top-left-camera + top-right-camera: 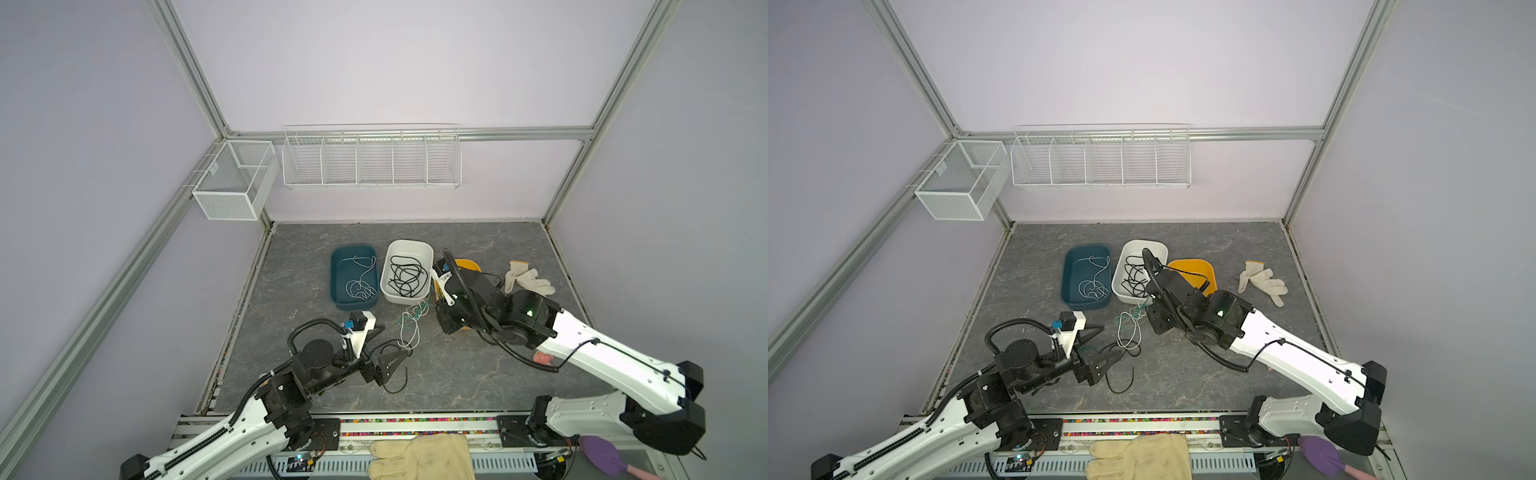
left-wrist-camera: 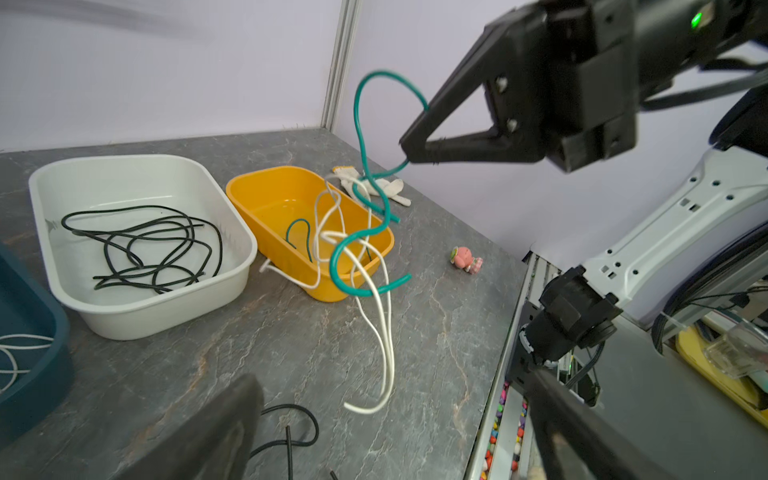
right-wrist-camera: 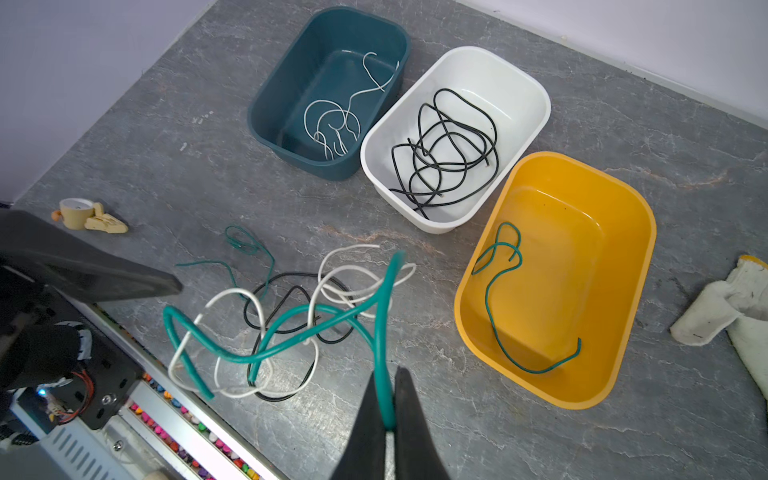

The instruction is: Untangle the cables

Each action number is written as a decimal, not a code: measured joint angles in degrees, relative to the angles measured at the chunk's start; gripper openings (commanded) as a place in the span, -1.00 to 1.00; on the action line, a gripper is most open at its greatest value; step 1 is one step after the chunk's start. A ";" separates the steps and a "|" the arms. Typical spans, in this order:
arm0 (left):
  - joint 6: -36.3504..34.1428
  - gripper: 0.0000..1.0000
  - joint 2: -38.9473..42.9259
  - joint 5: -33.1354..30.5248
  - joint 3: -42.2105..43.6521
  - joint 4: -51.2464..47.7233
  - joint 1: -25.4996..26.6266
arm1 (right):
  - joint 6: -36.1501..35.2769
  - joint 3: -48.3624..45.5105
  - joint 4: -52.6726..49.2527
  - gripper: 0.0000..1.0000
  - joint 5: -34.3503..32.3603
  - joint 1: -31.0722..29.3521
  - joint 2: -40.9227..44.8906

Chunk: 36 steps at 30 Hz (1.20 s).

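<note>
- the right gripper (image 2: 410, 146) is clamped on the teal cable (image 2: 356, 116), lifted clear of the table (image 1: 478, 374). a white cable (image 2: 388, 345) hangs looped over it, trailing down towards the table.
- the left gripper (image 1: 399, 363) stands wide open and empty, well above the black cable (image 2: 313, 419) on the table.
- hold the teal cable steady. bring the open jaws onto the white cable below the crossing and close there.
- draw the two apart slowly, following the loop. a hard pull would likely tighten the snag.
- once free, the teal cable probably belongs in the yellow bin (image 3: 561, 249), where another teal length lies.
</note>
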State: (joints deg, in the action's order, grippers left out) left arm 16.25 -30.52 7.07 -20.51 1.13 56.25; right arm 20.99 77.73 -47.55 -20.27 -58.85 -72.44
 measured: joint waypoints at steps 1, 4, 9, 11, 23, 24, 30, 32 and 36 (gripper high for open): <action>-0.17 0.99 -0.63 -0.74 0.26 0.57 0.17 | 0.02 0.42 -0.09 -0.86 0.24 0.00 0.00; -0.39 0.99 -1.95 -2.82 0.63 2.21 0.39 | 0.02 1.05 -0.28 -0.86 0.72 0.00 0.00; -0.48 0.93 -3.17 -5.18 0.72 5.03 0.39 | 0.02 1.07 -0.26 -0.86 2.40 0.00 0.42; -0.61 0.87 -3.69 -5.75 0.76 6.16 0.39 | 0.02 1.07 -0.20 -0.86 3.39 0.00 1.01; -1.81 -0.21 -5.88 -5.79 0.92 8.85 0.39 | 0.00 1.05 0.68 -0.86 5.60 -0.39 2.69; -1.92 -0.24 -5.88 -5.79 0.92 9.03 0.42 | 0.00 1.05 0.70 -0.86 5.66 -0.46 2.69; -2.21 -0.71 -5.90 -5.70 0.94 9.38 0.39 | 0.00 1.03 1.11 -0.86 6.21 -0.74 2.69; -2.34 -0.88 -5.92 -5.66 0.92 9.33 0.42 | 0.00 0.94 1.14 -0.86 6.21 -0.85 2.82; -2.58 -1.00 -5.88 -5.49 0.92 9.09 0.39 | 0.02 0.13 1.38 -0.86 5.97 -0.87 3.80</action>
State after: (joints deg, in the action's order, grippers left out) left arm 13.67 -36.40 1.58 -19.59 10.22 56.64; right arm 21.02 77.87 -46.17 -14.31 -59.72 -68.64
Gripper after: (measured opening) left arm 0.053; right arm 0.074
